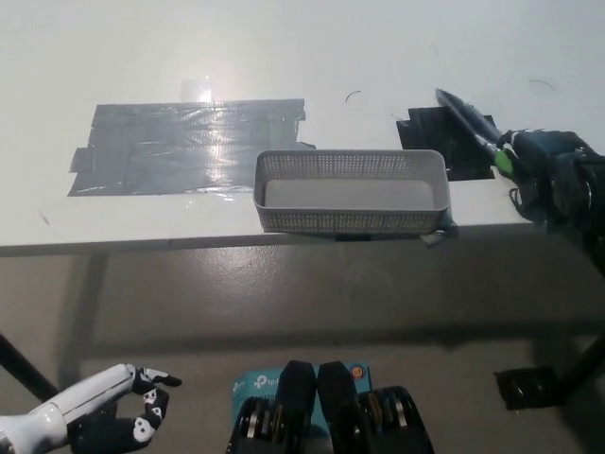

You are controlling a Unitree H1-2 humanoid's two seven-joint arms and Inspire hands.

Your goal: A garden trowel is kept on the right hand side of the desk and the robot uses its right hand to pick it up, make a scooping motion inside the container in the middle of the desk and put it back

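My black right hand [556, 175] is at the right edge of the desk, shut on the green handle of the garden trowel [470, 121]. The trowel's blade shows edge-on and points up-left over the black tape patch [444, 142], just right of the container. The grey mesh container [352, 191] stands at the desk's front edge in the middle, with nothing visible inside. My white left hand [104, 413] rests low at the bottom left, below the desk, fingers loosely curled and holding nothing.
A large patch of grey tape [184, 144] covers the white desk [284, 47] left of the container. A small black object [529, 388] lies on the floor at the lower right.
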